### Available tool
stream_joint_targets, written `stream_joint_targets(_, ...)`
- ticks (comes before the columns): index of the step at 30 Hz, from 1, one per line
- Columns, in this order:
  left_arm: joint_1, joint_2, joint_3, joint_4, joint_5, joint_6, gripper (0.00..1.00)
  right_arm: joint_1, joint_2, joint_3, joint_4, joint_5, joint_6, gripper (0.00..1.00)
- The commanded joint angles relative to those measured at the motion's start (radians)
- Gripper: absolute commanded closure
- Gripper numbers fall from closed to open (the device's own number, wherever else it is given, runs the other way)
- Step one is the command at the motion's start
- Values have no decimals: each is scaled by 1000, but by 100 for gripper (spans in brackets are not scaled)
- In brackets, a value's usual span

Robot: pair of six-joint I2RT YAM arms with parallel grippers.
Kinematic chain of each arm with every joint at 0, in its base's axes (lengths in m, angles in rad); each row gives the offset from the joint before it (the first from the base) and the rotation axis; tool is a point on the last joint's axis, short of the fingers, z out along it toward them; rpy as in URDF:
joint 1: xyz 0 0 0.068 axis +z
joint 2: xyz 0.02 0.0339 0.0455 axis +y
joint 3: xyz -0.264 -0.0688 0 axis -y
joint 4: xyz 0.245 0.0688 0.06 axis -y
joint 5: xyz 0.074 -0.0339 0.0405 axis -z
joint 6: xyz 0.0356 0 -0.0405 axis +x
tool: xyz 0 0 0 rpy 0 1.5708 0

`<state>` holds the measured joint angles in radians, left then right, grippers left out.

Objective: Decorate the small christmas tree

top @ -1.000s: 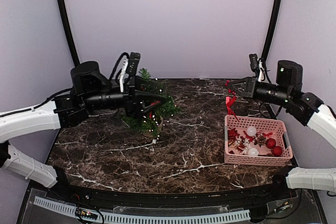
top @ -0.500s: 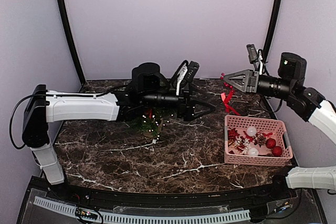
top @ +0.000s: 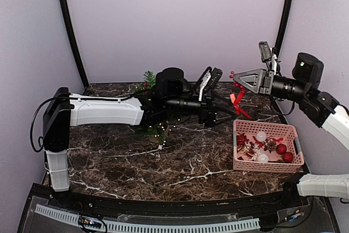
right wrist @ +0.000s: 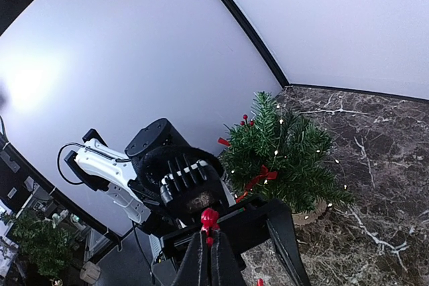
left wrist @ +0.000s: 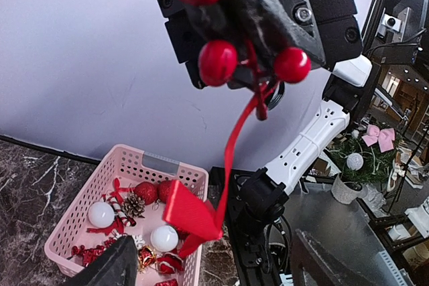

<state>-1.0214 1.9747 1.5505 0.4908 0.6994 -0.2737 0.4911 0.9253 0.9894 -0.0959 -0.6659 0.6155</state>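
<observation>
R gripper (top: 234,79) is clenched on a berry sprig (left wrist: 218,63), held up in the air over the far right of the surface (top: 180,167), past the far edge of the pink basket (top: 262,166). A red ribbon (left wrist: 191,212) hangs off the sprig. L gripper (top: 226,115) is released, jaws wide, nothing in it. It points at the sprig from the left and sits just below it. Looks like a handover is being set up.

The tree (right wrist: 285,149) stands upright at far left-centre of the surface, lights on, w/ some red bits already in it. From above, the L arm lies across its near side and hides most of it.

Risks:
- L gripper shuts on the ribbon tail only, not the stem. The sprig would then swing or slip out on the way to the tree.
- R gripper lets go before L has a firm hold, so the sprig drops into the basket or onto the surface.
- The 2 grippers are v. near each other and fingers could clash if either pushes in further.
- L arm is close to the branches. I can't tell if it touches, but a sideways sweep could snag the light wire or tip the tree, since its pot is small.
</observation>
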Motion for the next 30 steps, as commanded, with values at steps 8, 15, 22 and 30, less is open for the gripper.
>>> stream_joint_targets(8, -35, 29, 86, 55, 36, -22, 31, 10, -18, -19, 68, -24, 18, 100)
stream_joint_targets(15, -37, 39, 92, 59, 49, -39, 73, 10, -25, -21, 58, -8, 14, 100)
stream_joint_targets(22, -39, -10, 37, 73, 24, -25, 100, 10, -53, -38, 37, 84, -3, 100)
stream_joint_targets(30, -39, -118, -44, -87, -56, 69, 100, 8, -101, -59, 47, 251, 20, 100)
